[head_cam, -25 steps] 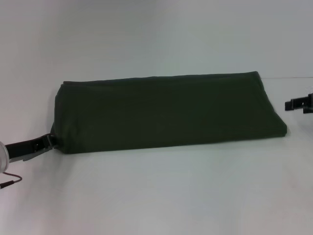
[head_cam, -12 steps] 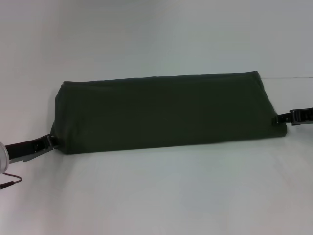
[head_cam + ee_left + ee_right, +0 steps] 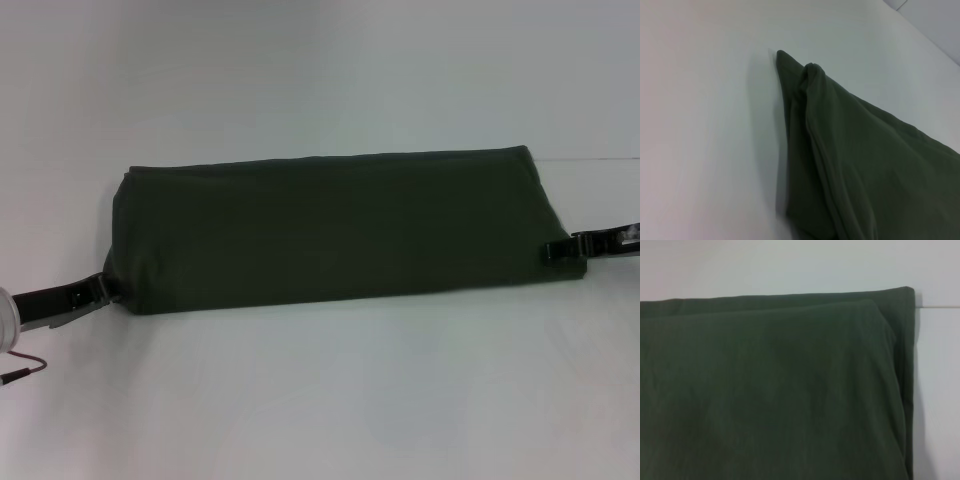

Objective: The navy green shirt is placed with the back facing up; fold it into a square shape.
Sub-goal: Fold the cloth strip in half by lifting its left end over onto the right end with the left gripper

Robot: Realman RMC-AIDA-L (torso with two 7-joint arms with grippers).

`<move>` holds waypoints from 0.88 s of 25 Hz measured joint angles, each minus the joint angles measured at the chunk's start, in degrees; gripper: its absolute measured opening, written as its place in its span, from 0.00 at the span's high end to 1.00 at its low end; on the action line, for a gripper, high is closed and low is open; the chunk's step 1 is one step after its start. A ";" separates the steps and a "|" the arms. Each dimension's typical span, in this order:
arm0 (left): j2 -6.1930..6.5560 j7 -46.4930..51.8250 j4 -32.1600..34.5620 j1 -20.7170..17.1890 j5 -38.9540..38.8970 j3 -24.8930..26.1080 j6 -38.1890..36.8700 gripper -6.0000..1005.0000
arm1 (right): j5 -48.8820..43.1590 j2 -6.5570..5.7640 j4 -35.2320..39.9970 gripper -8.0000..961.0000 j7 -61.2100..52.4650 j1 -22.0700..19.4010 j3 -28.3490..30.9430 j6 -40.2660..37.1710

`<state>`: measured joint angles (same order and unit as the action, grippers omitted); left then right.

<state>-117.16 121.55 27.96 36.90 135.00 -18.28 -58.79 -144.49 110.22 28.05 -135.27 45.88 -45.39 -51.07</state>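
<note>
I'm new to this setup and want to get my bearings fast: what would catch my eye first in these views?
The navy green shirt dominates: a long, dark folded band lying across the middle of the white table, with layered edges at both ends. The left tool sits at its near left corner, and the right tool meets its right end near the front edge.
</note>
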 joint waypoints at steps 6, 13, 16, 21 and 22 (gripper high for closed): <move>0.00 0.00 -0.01 0.01 0.00 0.00 0.05 0.99 | 0.00 0.41 -1.37 0.36 -0.21 0.27 -1.40 2.18; 0.00 0.00 -0.01 0.19 -0.13 0.00 -0.03 0.99 | 0.00 0.43 -2.18 0.41 -0.45 0.60 -1.78 2.94; 0.00 0.00 -0.01 0.21 -0.20 0.00 -0.08 0.99 | 0.00 0.42 -2.18 0.49 -0.46 0.61 -1.72 2.96; 0.00 0.00 -0.01 0.20 -0.26 0.00 -0.10 0.99 | 0.00 0.37 -2.16 0.53 -0.23 0.61 -1.73 2.78; 0.00 0.00 -0.01 0.19 -0.29 0.00 -0.10 0.99 | 0.00 0.36 -2.16 0.53 -0.11 0.61 -1.82 2.64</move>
<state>-117.16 121.55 27.95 37.09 134.71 -18.28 -58.89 -144.49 110.58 25.89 -135.38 46.49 -47.22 -48.43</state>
